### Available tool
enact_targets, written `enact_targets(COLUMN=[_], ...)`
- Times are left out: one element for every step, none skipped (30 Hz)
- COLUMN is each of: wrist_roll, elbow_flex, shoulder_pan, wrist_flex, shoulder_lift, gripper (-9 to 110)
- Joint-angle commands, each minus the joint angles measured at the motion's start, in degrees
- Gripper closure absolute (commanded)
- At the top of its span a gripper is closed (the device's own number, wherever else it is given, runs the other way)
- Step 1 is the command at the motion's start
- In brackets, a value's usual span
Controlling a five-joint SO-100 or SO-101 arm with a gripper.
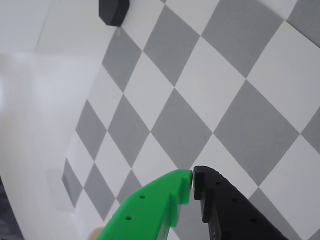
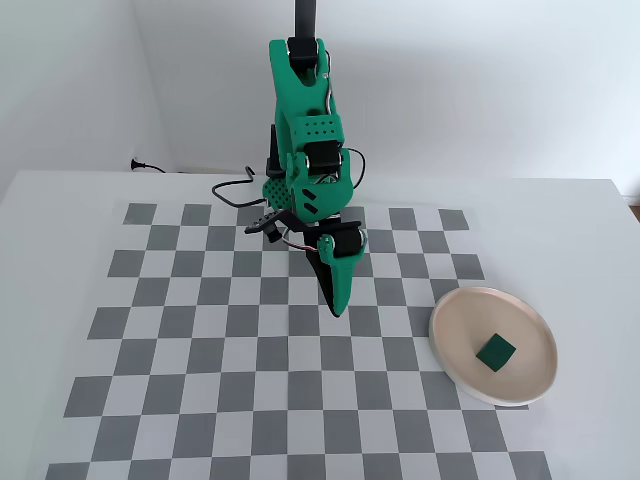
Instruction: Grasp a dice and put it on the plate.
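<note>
In the fixed view the dark green dice (image 2: 495, 351) lies inside the round beige-pink plate (image 2: 455, 345) at the board's right side. My gripper (image 2: 337, 308) hangs over the middle of the checkerboard, well left of the plate, tips pointing down. In the wrist view the gripper (image 1: 193, 179) shows a green finger (image 1: 150, 210) and a black finger (image 1: 230, 210) with tips touching and nothing between them. The dice is out of the wrist view, and just the plate's edge shows at its bottom left.
The grey-and-white checkerboard mat (image 2: 200, 330) covers the white table. The arm's base and cables (image 2: 265, 200) stand at the board's back. A dark object (image 1: 113, 10) sits at the top of the wrist view. A wall plug (image 2: 135, 163) is at back left.
</note>
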Motion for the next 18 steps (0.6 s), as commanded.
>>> enact_targets(wrist_roll=[3.1, 3.8, 4.5, 5.0, 5.6, 6.4, 7.1, 7.9, 8.5, 9.1, 9.5, 9.8, 10.1, 10.5, 10.8, 11.3, 11.8, 12.1], elbow_flex=[-0.4, 0.0, 0.5, 1.1, 1.5, 1.8, 2.0, 2.2, 2.5, 2.9, 3.7, 4.7, 6.0, 7.3, 8.4, 9.4, 10.2, 11.0], shoulder_pan=[0.5, 0.7, 0.9, 1.0, 1.1, 1.4, 1.8, 2.0, 2.4, 2.7, 3.1, 3.5, 4.0, 4.5, 5.1, 5.7, 6.4, 7.0], wrist_flex=[1.1, 1.3, 1.3, 1.3, 1.4, 1.6, 2.0, 2.5, 3.1, 3.6, 3.9, 3.9, 4.0, 4.4, 5.3, 6.9, 9.1, 11.4], shoulder_lift=[3.4, 3.8, 4.1, 4.7, 5.2, 5.8, 6.4, 7.1, 7.8, 8.7, 9.9, 11.6, 13.5, 15.8, 18.5, 21.4, 24.7, 28.1], gripper=[106, 106, 106, 106, 106, 106, 106, 106, 106, 106, 106, 106, 106, 106, 106, 106, 106, 106])
